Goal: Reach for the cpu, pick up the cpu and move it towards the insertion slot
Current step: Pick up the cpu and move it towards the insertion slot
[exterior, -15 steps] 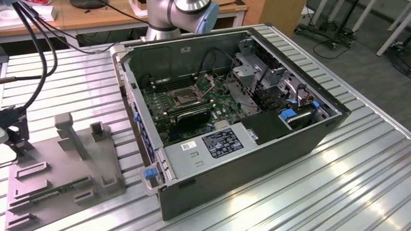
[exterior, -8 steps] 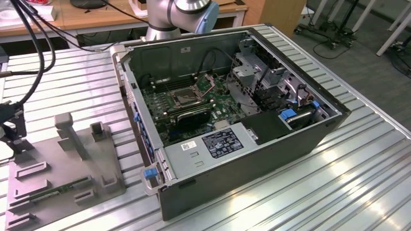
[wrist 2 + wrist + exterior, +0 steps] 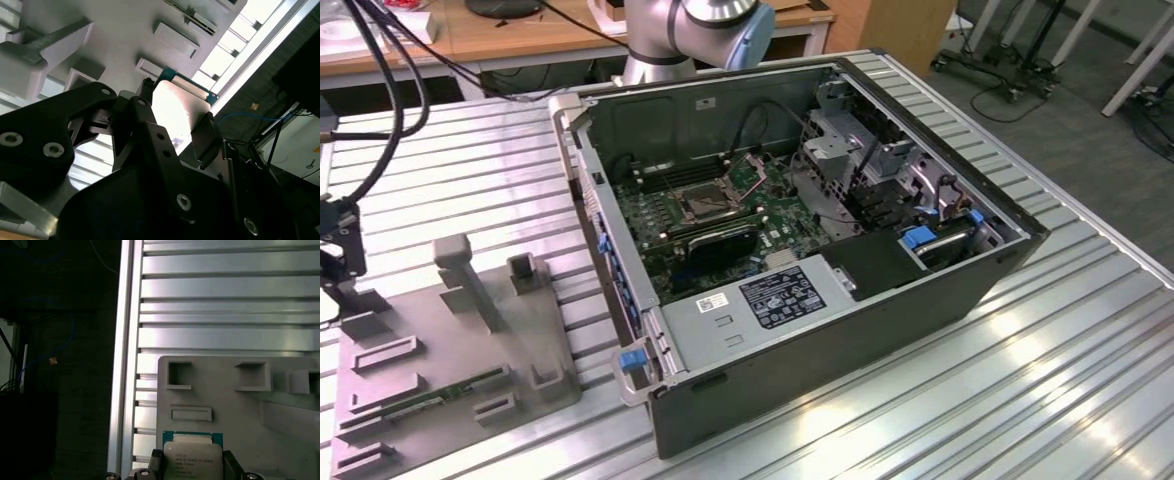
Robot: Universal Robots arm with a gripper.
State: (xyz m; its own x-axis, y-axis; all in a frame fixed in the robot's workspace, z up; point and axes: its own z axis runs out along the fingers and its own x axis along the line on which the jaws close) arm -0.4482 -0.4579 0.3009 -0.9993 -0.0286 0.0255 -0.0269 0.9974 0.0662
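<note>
The cpu [image 3: 192, 458] is a small square chip with a silvery face and a green rim, seen between my two dark fingers [image 3: 157, 460] in both wrist views. My gripper [image 3: 194, 463] is shut on the cpu [image 3: 175, 107], one finger on each side edge, over the grey tray [image 3: 225, 405]. In the exterior view my gripper [image 3: 336, 262] hangs at the far left, above the tray's [image 3: 454, 330] left edge. The insertion slot [image 3: 698, 203], a square socket with a silvery frame, lies on the green board inside the open computer case, well to the exterior view's right of my gripper.
The open computer case [image 3: 854, 330] takes up the middle of the ribbed metal table [image 3: 1067, 350]. On the grey tray stand tall posts [image 3: 464, 275] and a long green memory stick [image 3: 447, 393]. The table's edge [image 3: 127, 365] runs close beside the tray. The arm's base [image 3: 680, 35] stands behind the case.
</note>
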